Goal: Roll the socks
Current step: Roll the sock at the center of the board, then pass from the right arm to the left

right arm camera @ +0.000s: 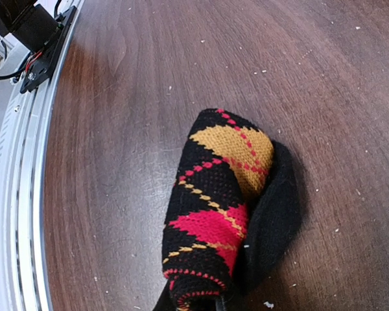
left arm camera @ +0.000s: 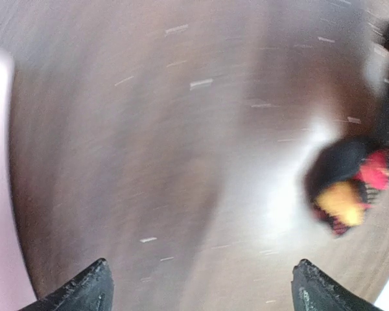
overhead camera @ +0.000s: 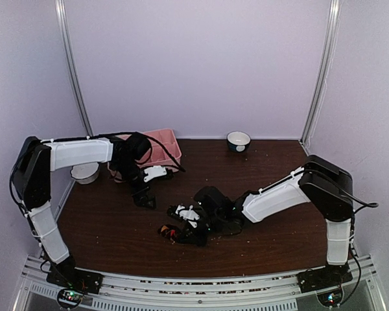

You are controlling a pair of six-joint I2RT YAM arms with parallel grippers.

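On the brown table (overhead camera: 104,227), the left gripper (left arm camera: 202,271) hangs with its fingers wide apart and empty. The right gripper (right arm camera: 201,303) pinches the black argyle sock (right arm camera: 214,207) lying near centre. It looks light, floppy and half-folded, probably best held at the doubled end.

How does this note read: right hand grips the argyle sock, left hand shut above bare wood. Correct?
Not quite. The left hand is open, fingers spread wide above bare wood, as the left wrist view shows. The right hand does grip the argyle sock.
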